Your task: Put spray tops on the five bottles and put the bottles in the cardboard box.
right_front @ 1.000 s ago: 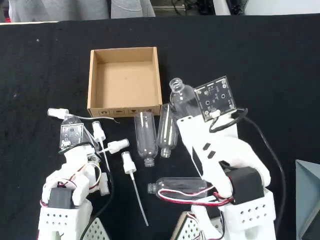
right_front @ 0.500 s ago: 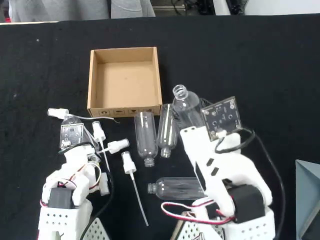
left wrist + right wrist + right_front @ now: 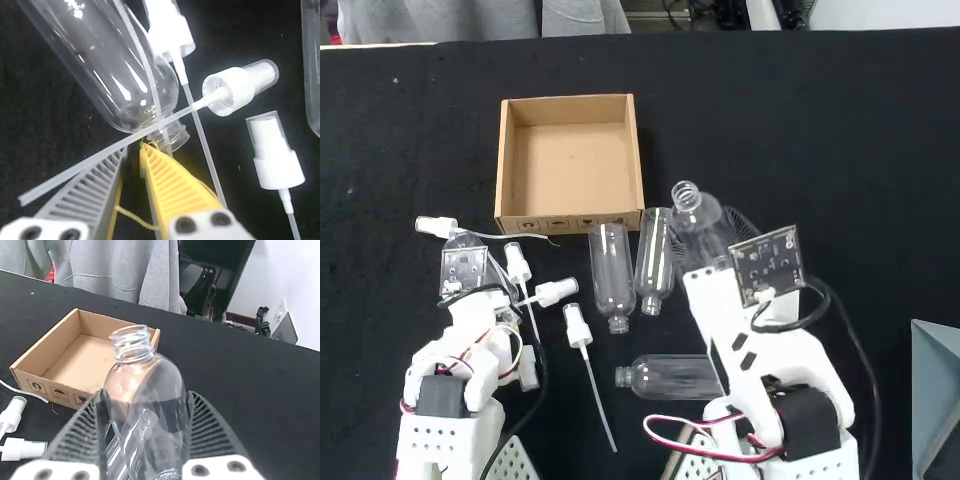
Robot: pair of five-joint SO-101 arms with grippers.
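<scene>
Robot lab: black-draped table (image 3: 880,120).

left tool (image 3: 136,148) closed | tips at bottle (image 3: 100,65) neck | spray tops (image 3: 240,87) beside

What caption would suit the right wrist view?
Right gripper grips an uncapped bottle; the box lies beyond.

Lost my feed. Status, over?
Right gripper shut on uncapped bottle, upright. Left gripper shut by lying bottle, loose spray tops. Another bottle between uncapped bottle and cardboard box.
</scene>
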